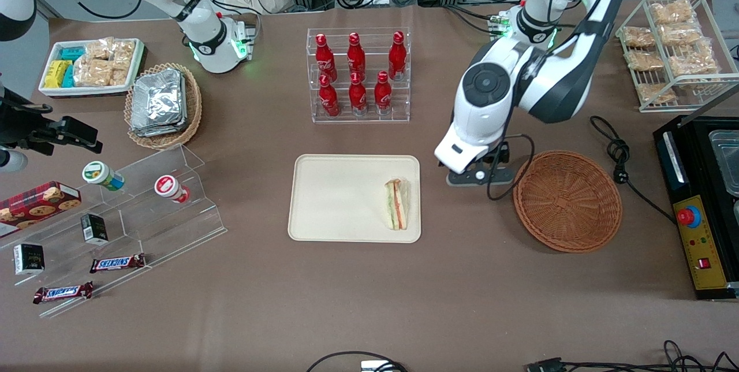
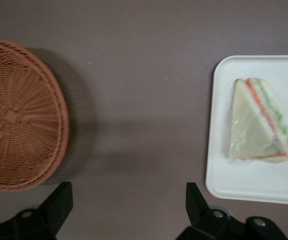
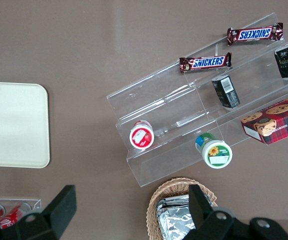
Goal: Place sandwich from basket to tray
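- The sandwich (image 1: 396, 204) lies flat on the tray (image 1: 335, 198), close to the tray's short edge at the working arm's end of the table (image 1: 369, 302), with its filling layers showing as orange, red and green stripes along one side.
- In the left wrist view the sandwich (image 2: 261, 122) sits just inside the tray's rounded rim (image 2: 214, 150), not touching it and not hanging over it.
- The tray is otherwise bare and rests flat on the brown table, nearer to the front camera than the clear rack of red bottles (image 1: 358, 74).
- The basket (image 1: 567, 200), a round reddish-brown wicker bowl, stands on the table beside the tray toward the working arm's end, and nothing lies in it.
- A strip of bare table separates the basket (image 2: 21, 115) from the tray, so the two are apart.
- The jaws (image 1: 479, 175) hang over that strip of table, between the tray and the basket, above the surface and touching neither.
- They are spread wide, with the two dark fingertips (image 2: 59, 200) well apart and nothing held between them; only bare table shows in the gap.
- The left arm reaches down to this spot from the table's edge farther from the front camera.
- A black cable (image 1: 620, 155) runs across the table just beside the basket toward the black machine (image 1: 701, 210) at the working arm's end.
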`<state>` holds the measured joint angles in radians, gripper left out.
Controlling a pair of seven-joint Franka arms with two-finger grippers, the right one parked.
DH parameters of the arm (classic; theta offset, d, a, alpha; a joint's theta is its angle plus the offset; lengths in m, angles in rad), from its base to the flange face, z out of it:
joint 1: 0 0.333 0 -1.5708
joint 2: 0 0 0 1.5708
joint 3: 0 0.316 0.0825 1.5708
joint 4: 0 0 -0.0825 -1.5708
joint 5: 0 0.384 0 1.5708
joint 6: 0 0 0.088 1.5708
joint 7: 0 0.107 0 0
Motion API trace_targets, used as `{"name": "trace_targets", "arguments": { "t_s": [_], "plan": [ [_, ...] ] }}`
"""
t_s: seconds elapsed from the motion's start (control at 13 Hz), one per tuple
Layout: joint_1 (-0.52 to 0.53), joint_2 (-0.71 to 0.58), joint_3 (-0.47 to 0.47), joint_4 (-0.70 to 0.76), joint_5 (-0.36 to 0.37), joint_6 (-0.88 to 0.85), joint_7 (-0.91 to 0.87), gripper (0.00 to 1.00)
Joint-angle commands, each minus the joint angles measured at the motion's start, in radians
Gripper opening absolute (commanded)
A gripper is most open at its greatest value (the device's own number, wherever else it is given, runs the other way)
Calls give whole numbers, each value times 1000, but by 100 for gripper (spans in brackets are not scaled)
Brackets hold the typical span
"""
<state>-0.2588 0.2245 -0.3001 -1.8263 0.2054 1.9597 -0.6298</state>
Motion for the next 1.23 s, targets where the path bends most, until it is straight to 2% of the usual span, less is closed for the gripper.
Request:
{"name": "trace_targets", "arguments": {
  "t_s": [0.0, 0.15, 0.31, 0.46, 0.69, 1.15],
  "plan": [
    [90, -105, -5, -80, -90, 12, 123, 100],
    [165, -144, -4, -80, -136, -20, 211, 100],
    [219, -174, -2, -73, -139, -50, 210, 92],
    [301, -171, -2, -35, -139, -74, 222, 100],
    [378, -163, -1, 45, -214, -163, 222, 100],
    [495, -70, -1, 248, -276, -298, 220, 100]
  ]
}}
